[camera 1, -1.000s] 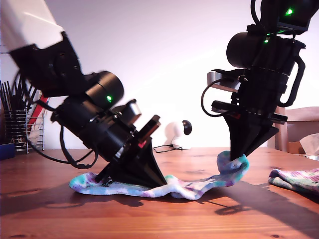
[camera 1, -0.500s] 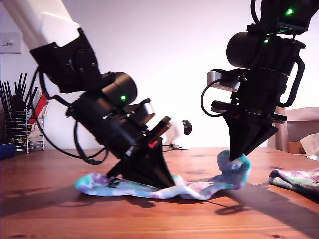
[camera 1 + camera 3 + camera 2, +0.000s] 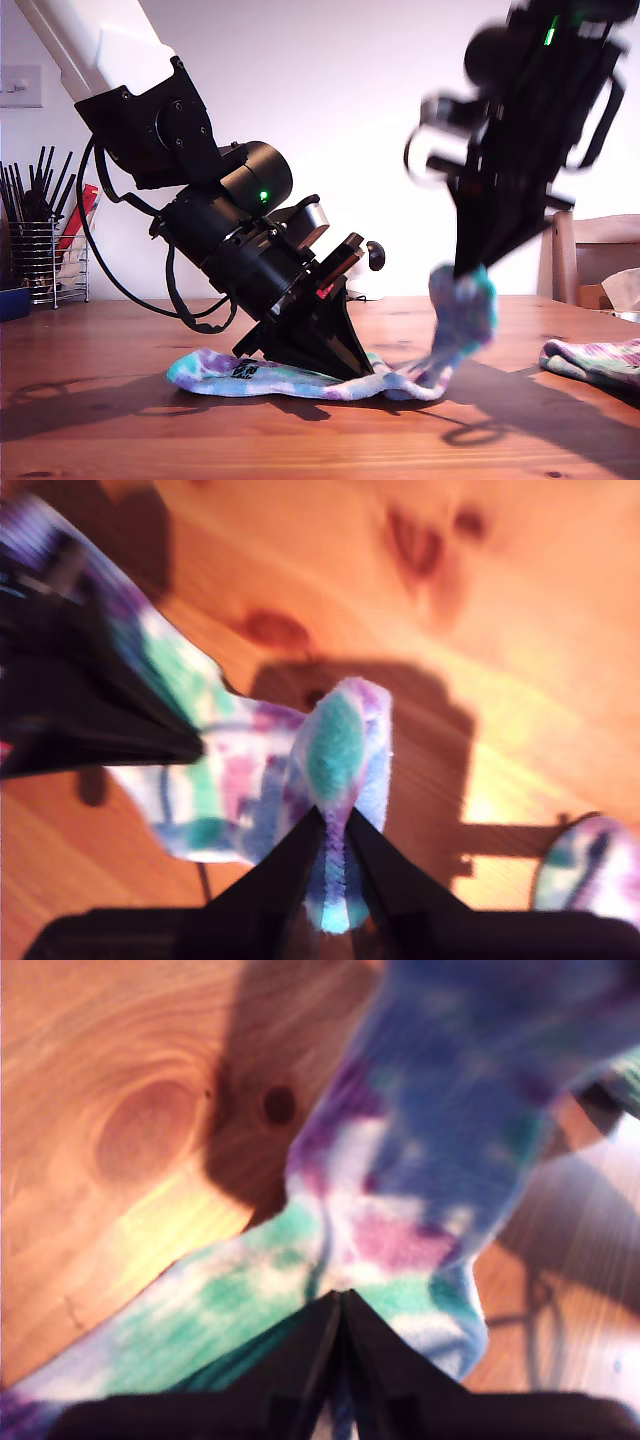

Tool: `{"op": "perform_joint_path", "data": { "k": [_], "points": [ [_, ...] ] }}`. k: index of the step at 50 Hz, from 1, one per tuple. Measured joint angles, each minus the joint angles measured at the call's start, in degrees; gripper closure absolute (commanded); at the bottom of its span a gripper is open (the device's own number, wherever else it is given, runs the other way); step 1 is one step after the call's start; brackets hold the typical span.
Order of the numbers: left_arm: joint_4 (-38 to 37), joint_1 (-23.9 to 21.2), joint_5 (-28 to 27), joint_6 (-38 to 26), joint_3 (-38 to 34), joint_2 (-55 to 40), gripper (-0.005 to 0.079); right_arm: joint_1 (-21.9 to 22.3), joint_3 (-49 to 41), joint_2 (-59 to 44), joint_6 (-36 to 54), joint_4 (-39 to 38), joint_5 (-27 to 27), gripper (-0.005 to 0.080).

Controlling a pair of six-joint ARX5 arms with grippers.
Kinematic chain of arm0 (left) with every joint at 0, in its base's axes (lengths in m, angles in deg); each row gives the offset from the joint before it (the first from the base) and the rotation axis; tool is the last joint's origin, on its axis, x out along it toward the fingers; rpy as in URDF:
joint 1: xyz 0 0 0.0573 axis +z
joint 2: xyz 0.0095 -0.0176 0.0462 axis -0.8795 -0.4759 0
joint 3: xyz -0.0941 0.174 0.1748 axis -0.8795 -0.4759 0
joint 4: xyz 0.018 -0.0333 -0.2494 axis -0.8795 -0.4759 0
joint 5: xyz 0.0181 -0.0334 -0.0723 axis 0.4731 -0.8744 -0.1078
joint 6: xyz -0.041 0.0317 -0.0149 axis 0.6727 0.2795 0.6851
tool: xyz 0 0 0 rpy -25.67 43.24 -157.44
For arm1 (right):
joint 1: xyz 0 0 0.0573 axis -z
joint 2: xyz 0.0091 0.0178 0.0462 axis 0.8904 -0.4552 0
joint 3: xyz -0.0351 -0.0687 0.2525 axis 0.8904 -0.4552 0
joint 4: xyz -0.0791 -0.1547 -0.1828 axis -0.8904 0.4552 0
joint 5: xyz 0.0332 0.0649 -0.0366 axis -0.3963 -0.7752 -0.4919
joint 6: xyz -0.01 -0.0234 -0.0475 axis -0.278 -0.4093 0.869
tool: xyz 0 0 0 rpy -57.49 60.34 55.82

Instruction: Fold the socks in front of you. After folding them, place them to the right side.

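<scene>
One tie-dye sock (image 3: 300,378) lies stretched on the wooden table (image 3: 120,440). My first gripper (image 3: 352,370) is the arm at the exterior view's left. It presses down mid-sock, shut on the fabric (image 3: 400,1220), with its tip (image 3: 340,1305) on the cloth. At the exterior view's right, motion-blurred, my second gripper (image 3: 466,270) is shut on the sock's lifted end (image 3: 462,310). In the second wrist view its tip (image 3: 335,830) pinches that teal-and-purple end (image 3: 340,740). A second sock (image 3: 595,358) lies bunched at the exterior view's right edge, also visible as a sock (image 3: 580,875) in the second wrist view.
A wire rack of dark utensils (image 3: 40,250) and a blue container (image 3: 12,300) stand at the exterior view's far left. A wooden chair (image 3: 590,255) and crumpled white paper (image 3: 625,290) sit behind the table at the exterior view's right.
My first gripper has slid along the sock toward the exterior view's right. My second gripper has risen, lifting the sock's end higher and slightly toward the first gripper.
</scene>
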Motion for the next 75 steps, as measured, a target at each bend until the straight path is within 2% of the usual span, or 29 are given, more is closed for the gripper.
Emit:
{"op": "perform_joint_path", "data": {
  "k": [15,23,38,53,75],
  "points": [
    [1.5,-2.2,0.7,0.3,2.7,-1.4,0.0764,0.0,0.1,-0.2,0.0,1.1,-0.2,0.0765],
    [-0.8,-2.7,-0.7,0.6,6.3,-4.8,0.0764,0.0,0.1,-0.2,0.0,1.7,-0.8,0.0765],
    [-4.3,-4.2,3.1,-3.7,9.0,-5.1,0.0764,0.0,0.1,0.0,0.0,1.9,-1.1,0.0765],
    [-5.4,-5.7,2.4,-4.5,13.2,-7.8,0.0764,0.0,0.1,3.7,0.0,4.3,-1.1,0.0765],
    [-4.4,-9.0,2.3,-4.8,15.6,-9.0,0.0764,0.0,0.1,6.6,0.0,7.4,-1.2,0.0765]
  ]
}}
